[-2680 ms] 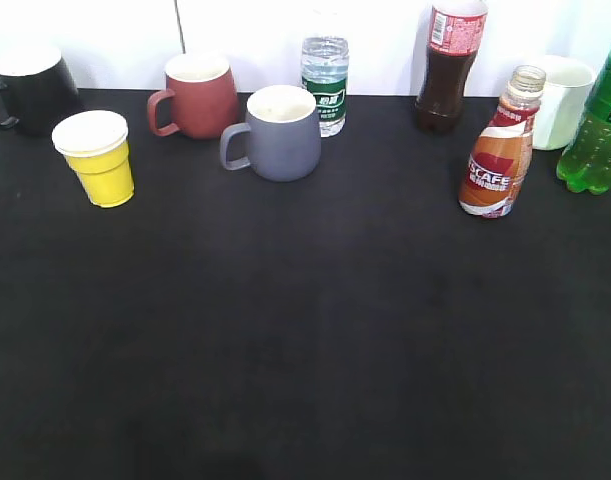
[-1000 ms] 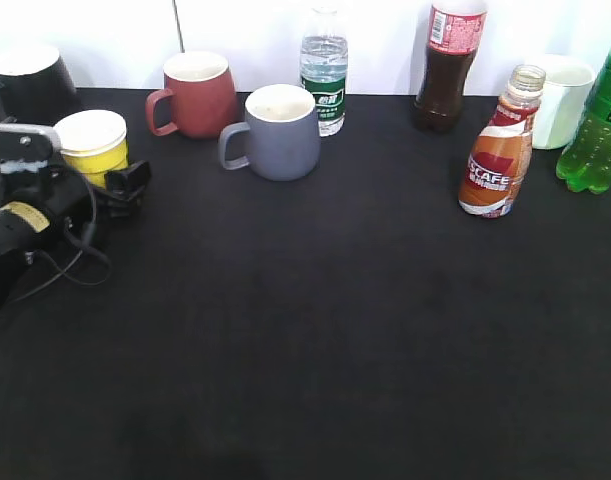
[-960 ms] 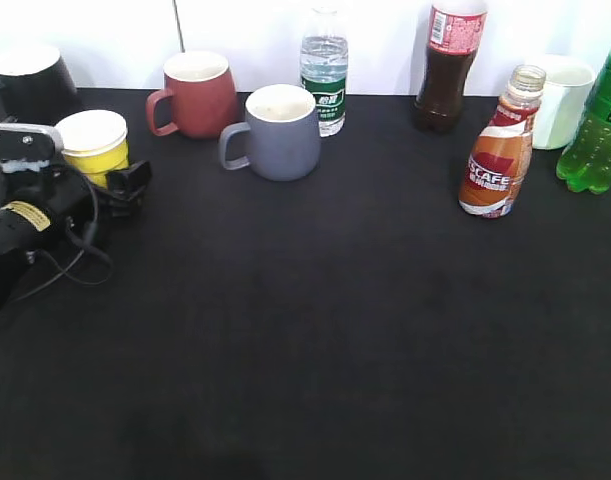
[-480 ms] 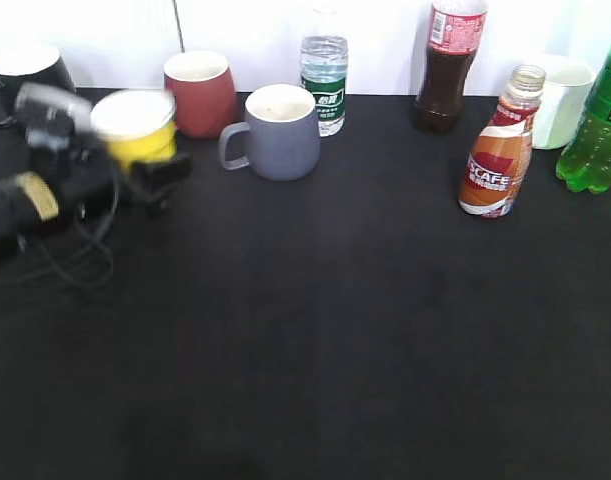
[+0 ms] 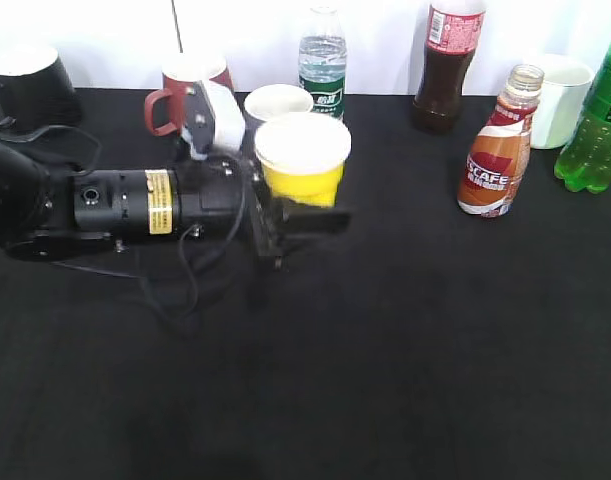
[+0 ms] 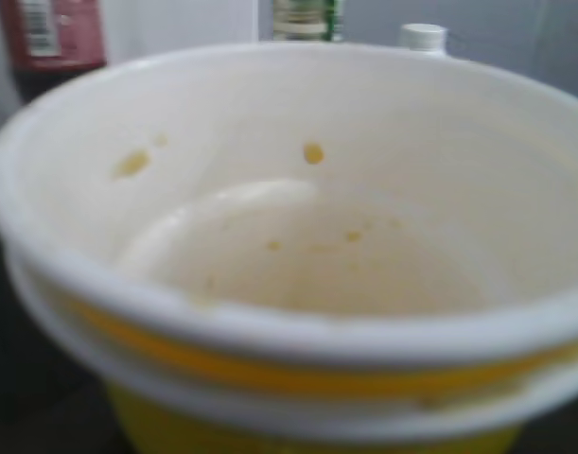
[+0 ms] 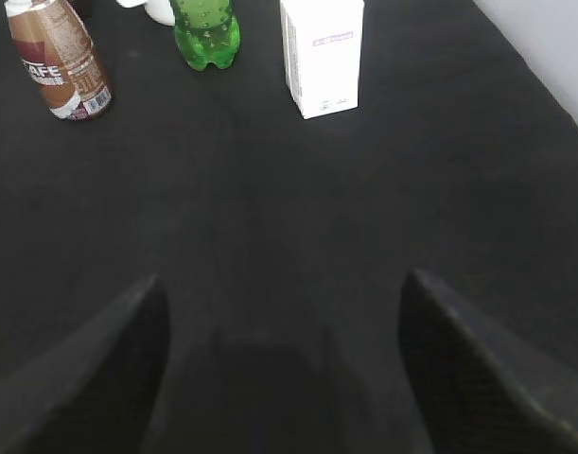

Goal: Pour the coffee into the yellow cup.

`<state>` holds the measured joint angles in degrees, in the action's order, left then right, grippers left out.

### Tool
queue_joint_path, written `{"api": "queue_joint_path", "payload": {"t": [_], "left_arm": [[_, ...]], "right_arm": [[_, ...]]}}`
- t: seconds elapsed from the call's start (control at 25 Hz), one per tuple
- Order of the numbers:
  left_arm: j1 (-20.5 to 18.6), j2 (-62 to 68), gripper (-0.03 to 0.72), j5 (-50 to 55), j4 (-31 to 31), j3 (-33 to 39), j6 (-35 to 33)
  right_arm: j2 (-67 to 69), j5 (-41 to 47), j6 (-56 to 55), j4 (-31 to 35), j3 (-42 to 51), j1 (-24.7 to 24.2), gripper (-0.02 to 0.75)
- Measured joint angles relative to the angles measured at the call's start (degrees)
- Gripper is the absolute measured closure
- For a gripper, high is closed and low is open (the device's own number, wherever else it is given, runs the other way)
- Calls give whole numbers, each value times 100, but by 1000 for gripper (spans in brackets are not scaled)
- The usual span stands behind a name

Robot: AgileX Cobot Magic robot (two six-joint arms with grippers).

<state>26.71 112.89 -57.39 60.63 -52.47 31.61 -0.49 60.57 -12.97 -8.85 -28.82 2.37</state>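
My left gripper (image 5: 297,212) is shut on the yellow cup (image 5: 302,160) and holds it upright above the table, left of centre. In the left wrist view the cup (image 6: 289,236) fills the frame; its white inside is empty with a few small stains, and it hides the jaws. The coffee bottle (image 5: 497,150) stands capped at the back right, well apart from the cup; it also shows in the right wrist view (image 7: 60,61). My right gripper (image 7: 284,279) is open and empty above bare black table; it is out of the exterior view.
Along the back stand a black mug (image 5: 25,85), red-brown mug (image 5: 170,95), grey mug (image 5: 275,100) partly behind the cup, water bottle (image 5: 322,65), cola bottle (image 5: 447,70), white mug (image 5: 560,95) and green bottle (image 5: 592,120). A white box (image 7: 322,57) stands beside the green bottle.
My left gripper closed on the yellow cup at the far left, lifted it and carried it right to in front of the grey mug. The bottles have not moved.
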Motion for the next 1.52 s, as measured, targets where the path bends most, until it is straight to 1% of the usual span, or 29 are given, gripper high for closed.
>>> {"api": "queue_joint_path", "payload": {"t": [0.16, 0.2, 0.28, 0.44, 0.52, 0.56, 0.6, 0.64, 0.72, 0.8, 0.84, 0.88, 1.0, 1.24, 1.4, 1.48, 1.52], "left_arm": [[0, 0, 244, 0, 38, 0, 12], [0, 0, 244, 0, 38, 0, 17], [0, 0, 244, 0, 38, 0, 17], [0, 0, 244, -5, 38, -4, 17], [0, 0, 244, -10, 38, -4, 17], [0, 0, 244, -10, 38, -4, 17], [0, 0, 244, -10, 38, -4, 17], [0, 0, 244, -10, 38, -4, 17], [0, 0, 244, -15, 33, -4, 17], [0, 0, 244, -15, 33, -4, 17], [0, 0, 244, -15, 33, -4, 17], [0, 0, 244, -20, 33, -4, 17], [0, 0, 244, -20, 33, -4, 17], [0, 0, 244, -26, 33, -4, 17], [0, 0, 244, -26, 33, -4, 17], [0, 0, 244, -26, 33, -4, 17], [0, 0, 244, -26, 33, -4, 17]], "right_arm": [[0, -24, 28, 0, -6, 0, 148], [82, -245, 140, 0, -70, 0, 148], [731, -1654, 326, 0, -140, 0, 148], [2739, -4447, 479, 0, -109, 0, 148], [3615, -6094, 537, 0, 341, 0, 148], [3861, -6550, 537, -44, 537, 0, 148], [4639, -7843, 537, -44, 1067, 0, 148], [5326, -8507, 537, -46, 1279, 0, 148], [6362, -9346, 345, -130, 1343, 0, 148], [7393, -10268, 40, -897, 1343, 0, 135], [7913, -10682, -44, -1157, 1335, 0, 120], [8342, -10960, -81, -1264, 1278, 0, 108], [9313, -11186, -113, -1682, 667, 0, 104], [10655, -11207, -117, -1875, -385, 0, 104], [11421, -11427, -117, -2043, -1101, 0, 104], [11568, -11589, -117, -2043, -1209, 0, 113], [11581, -11652, -117, -2052, -1209, 0, 132]]}}
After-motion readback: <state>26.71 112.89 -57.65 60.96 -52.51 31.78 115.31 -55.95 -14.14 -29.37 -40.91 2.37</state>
